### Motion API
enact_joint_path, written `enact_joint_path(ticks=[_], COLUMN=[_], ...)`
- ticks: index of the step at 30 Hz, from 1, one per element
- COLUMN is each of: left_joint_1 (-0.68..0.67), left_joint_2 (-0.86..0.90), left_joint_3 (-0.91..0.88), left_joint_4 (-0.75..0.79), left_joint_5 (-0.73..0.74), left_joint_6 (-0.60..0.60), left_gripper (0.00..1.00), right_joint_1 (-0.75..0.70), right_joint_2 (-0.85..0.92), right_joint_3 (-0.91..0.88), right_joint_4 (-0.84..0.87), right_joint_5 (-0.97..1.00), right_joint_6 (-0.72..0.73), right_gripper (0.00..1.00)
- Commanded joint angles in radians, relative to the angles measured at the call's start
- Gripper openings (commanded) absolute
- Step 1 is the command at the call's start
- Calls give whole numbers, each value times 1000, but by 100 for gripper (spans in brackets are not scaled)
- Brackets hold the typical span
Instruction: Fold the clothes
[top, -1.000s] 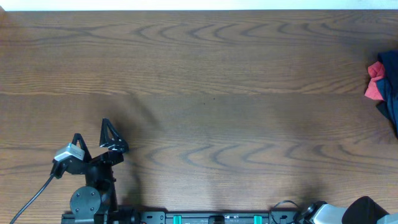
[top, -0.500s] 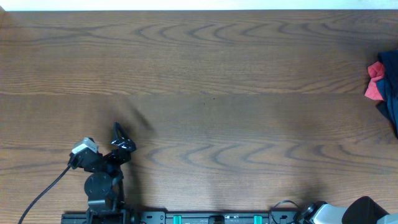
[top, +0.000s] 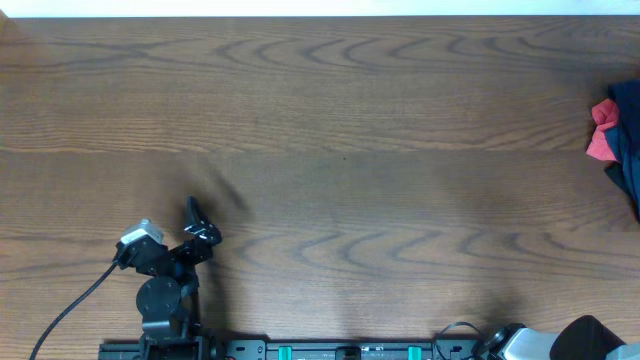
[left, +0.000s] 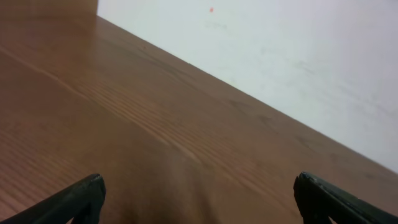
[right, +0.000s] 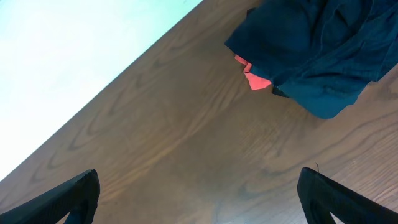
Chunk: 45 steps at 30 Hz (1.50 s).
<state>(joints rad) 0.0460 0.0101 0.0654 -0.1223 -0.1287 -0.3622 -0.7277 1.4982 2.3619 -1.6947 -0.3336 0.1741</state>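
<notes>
The clothes (top: 626, 140) are a dark navy-blue bundle at the table's far right edge in the overhead view, mostly cut off. They also show crumpled at the top right of the right wrist view (right: 317, 50). My left gripper (top: 196, 228) is at the front left, far from them; in the left wrist view (left: 199, 196) its fingers are spread wide over bare wood, holding nothing. My right gripper (right: 199, 196) is open and empty over bare wood, well short of the clothes; only its arm's base shows at the overhead view's bottom right.
A red-pink cloth (top: 601, 133) lies against the navy bundle; it also shows in the right wrist view (right: 255, 76). The wooden table (top: 340, 130) ends at a white wall at the back. A rail with green clamps (top: 340, 351) runs along the front edge.
My left gripper has turned at the wrist and shifted slightly right. The clothes and the right arm have not moved.
</notes>
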Motion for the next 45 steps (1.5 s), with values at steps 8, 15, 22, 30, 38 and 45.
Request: enact_joint_path(ticks=[8, 15, 22, 30, 38, 45], left_joint_1=[8, 8, 8, 8, 8, 8], left_joint_2=[-5, -5, -5, -5, -5, -5], left_joint_3=[-31, -31, -31, -31, -31, -31], left_joint_4=[-6, -6, -6, -6, -6, -6], left_joint_5=[24, 24, 24, 24, 24, 24], left_joint_6=[44, 43, 43, 43, 44, 43], left_gripper=[98, 98, 98, 98, 98, 98], right_joint_1=[14, 14, 14, 14, 60, 394], right_joint_2=[1, 1, 1, 2, 26, -31], right_joint_3=[7, 7, 7, 7, 3, -94], right_joint_4=[-3, -3, -3, 0, 123, 418], right_joint_5=[-7, -7, -7, 112, 150, 150], right_joint_6=[-11, -11, -11, -35, -326, -599], right_gripper=[99, 99, 99, 99, 99, 99])
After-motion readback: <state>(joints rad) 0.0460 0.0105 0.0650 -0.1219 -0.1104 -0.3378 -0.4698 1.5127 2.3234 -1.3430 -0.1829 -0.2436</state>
